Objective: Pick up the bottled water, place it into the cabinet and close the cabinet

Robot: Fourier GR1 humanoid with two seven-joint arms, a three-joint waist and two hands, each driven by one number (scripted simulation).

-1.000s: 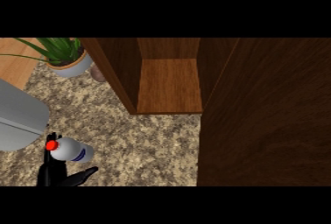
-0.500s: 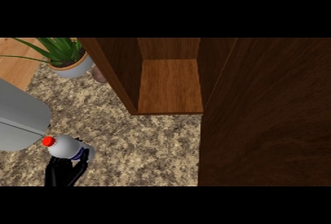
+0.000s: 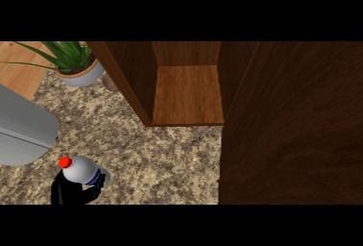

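- Speckled granite counter (image 3: pixel 163 153) carries one open wooden cabinet (image 3: pixel 188 96), one potted plant (image 3: pixel 74 65) and one grey appliance (image 3: pixel 21 127).
- One water bottle (image 3: pixel 81 169), red-capped, is held at the lower left, well apart from the cabinet.
- Left hand (image 3: pixel 71 192) has its fingers curled round the bottle; the right hand is unseen.
- Risk: the bottle may clip the cabinet's side wall or open door (image 3: pixel 297 120) on the way in.

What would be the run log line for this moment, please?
phase: carry | left hand: shut on bottled water | bottle: above counter, lower left | cabinet: open, shelf bare | right hand: not in view
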